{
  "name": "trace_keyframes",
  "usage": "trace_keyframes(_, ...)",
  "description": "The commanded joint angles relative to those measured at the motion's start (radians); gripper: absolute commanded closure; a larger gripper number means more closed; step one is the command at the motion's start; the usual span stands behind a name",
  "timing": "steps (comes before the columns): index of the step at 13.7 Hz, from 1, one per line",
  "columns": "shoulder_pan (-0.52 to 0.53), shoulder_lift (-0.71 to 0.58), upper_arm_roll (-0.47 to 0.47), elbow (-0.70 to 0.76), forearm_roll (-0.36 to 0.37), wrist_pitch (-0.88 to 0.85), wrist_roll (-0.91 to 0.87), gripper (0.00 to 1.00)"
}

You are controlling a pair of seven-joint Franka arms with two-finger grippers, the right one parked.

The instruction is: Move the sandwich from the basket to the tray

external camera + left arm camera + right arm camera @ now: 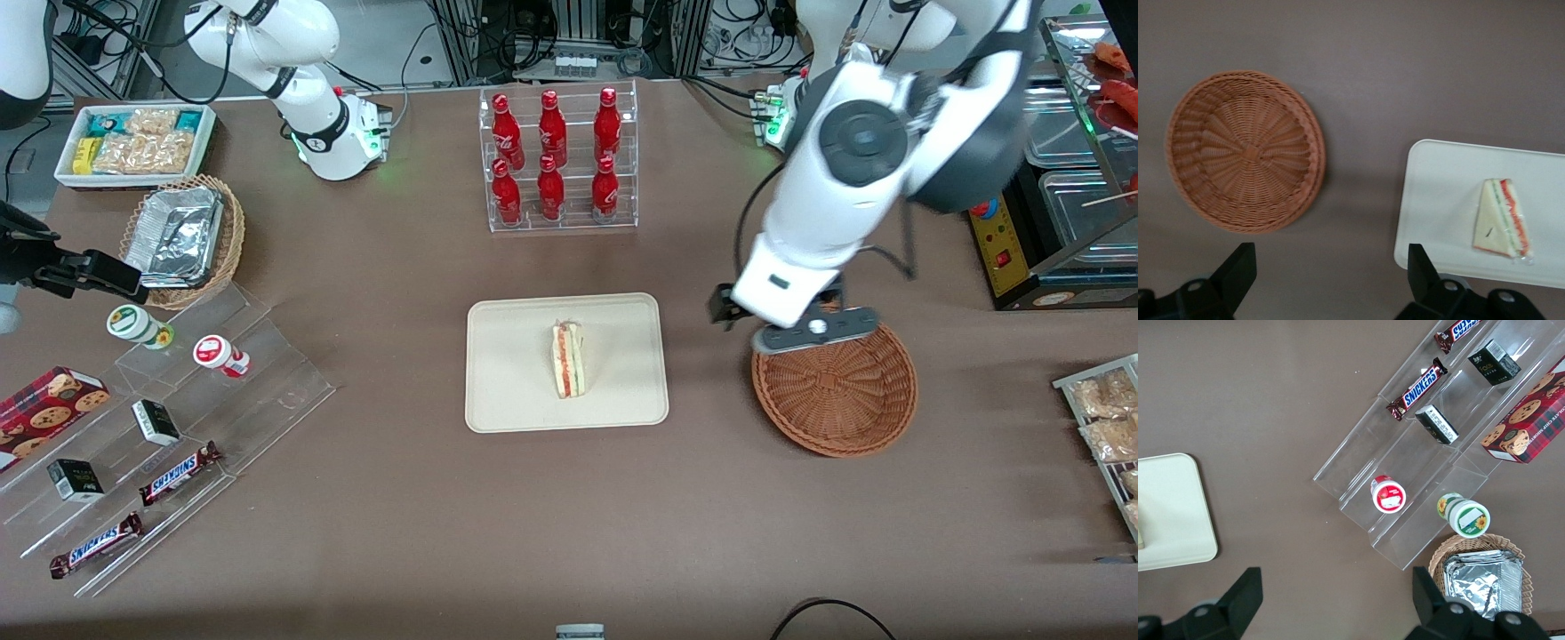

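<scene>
Now sandwich point(569, 359) mid-tray point(507, 400); gripper point(1331, 267) spread wide near basket point(836, 400) rim.

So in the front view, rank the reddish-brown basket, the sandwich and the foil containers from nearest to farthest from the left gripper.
The left gripper, open, hangs near the basket's rim.
1. Basket: nearest, off to one side of the gripper.
2. Sandwich: on the tray, mid-table.
3. Foil containers: in the tan basket toward the parked arm's end.
</scene>
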Motion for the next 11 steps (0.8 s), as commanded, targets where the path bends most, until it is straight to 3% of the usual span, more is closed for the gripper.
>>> trace_keyframes(1, 0.096, -0.103, -0.012, -0.069, -0.006, -0.053, 0.154, 0.0)
trace_keyframes(7, 0.3, -0.191, -0.01, -0.08, -0.038, -0.163, 0.473, 0.0)
trace_keyframes(11, 0.376, -0.254, -0.01, -0.129, -0.038, -0.165, 0.544, 0.0)
